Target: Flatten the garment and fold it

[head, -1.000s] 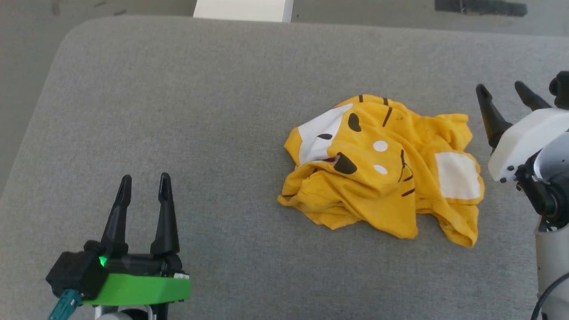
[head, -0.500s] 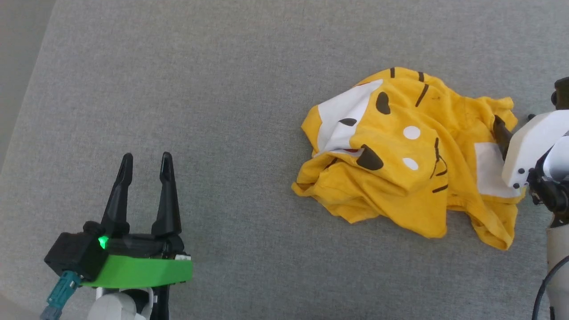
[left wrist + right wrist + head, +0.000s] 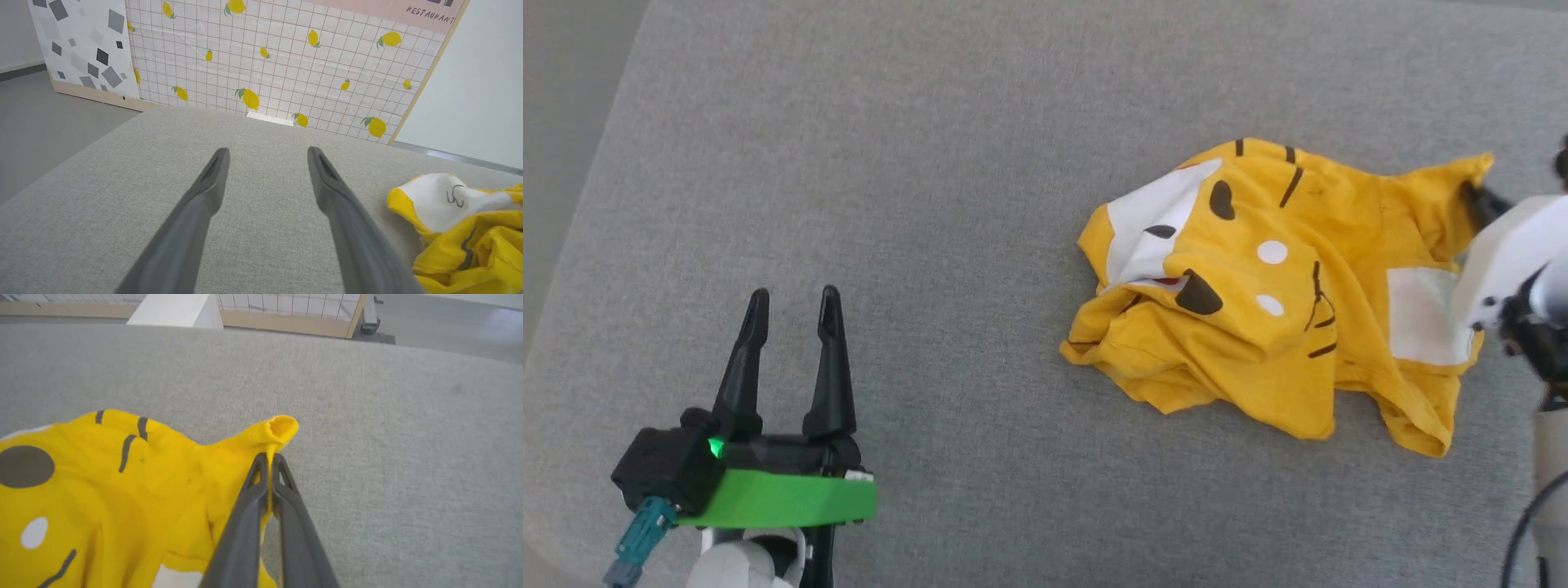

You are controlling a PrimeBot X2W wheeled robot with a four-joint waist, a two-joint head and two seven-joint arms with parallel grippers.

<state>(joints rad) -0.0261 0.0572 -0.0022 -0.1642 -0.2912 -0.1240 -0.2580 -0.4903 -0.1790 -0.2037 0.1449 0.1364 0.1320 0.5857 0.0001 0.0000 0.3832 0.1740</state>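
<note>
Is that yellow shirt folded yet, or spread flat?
Neither: the shirt lies crumpled in a creased heap, one corner pinched in the right hand.

**A:** Bright, even light throughout, with only soft shadows under the folds of the garment (image 3: 1258,327).

**B:** Any glare?

**A:** A pale sheen on the floor (image 3: 502,318), upper right of the right wrist view. On the left gripper (image 3: 267,152), the fingers (image 3: 204,196) look soft up close. The white housing (image 3: 1503,253) at the head view's right edge is slightly blurred.
</note>
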